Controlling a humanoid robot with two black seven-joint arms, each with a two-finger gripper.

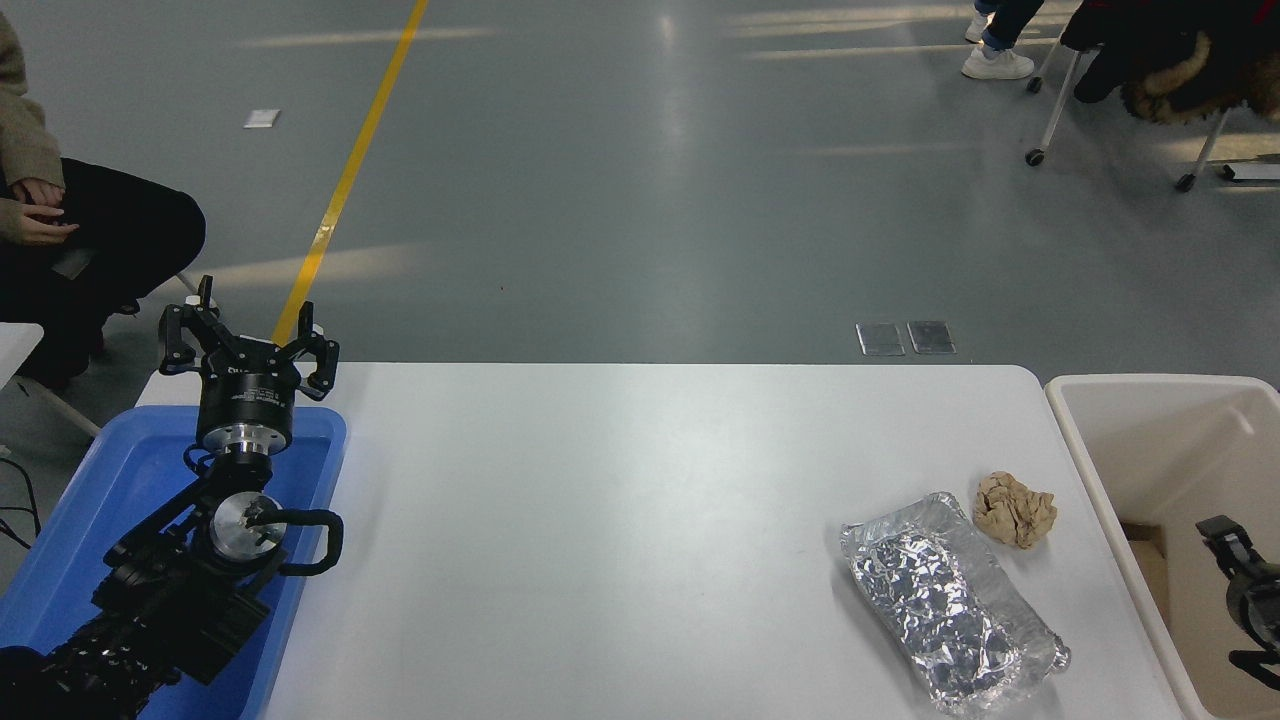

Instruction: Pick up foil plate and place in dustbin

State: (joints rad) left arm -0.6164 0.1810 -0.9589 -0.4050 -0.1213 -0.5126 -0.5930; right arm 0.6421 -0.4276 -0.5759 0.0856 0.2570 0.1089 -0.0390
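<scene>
Grey concrete floor with a yellow line lies behind the white tabletop (620, 520); a seated person (60, 230) is at the far left.

Head view: shiny, crinkled, oblong aluminium-foil plate (950, 605) rests on the tabletop's near right part, just beside a small crumpled tan paper ball (1015, 509). Large cream rectangular plastic dustbin (1085, 470) stands at the tabletop's right edge.

Left end effector (245, 345) parked over the blue plastic bin (110, 500), fingers spread. Right end effector (1245, 580) partly visible over the dustbin; cannot tell its finger state.

Judgement: plate light, thin, easily dented, slippery. Pinch the raised rim on a long side.
</scene>
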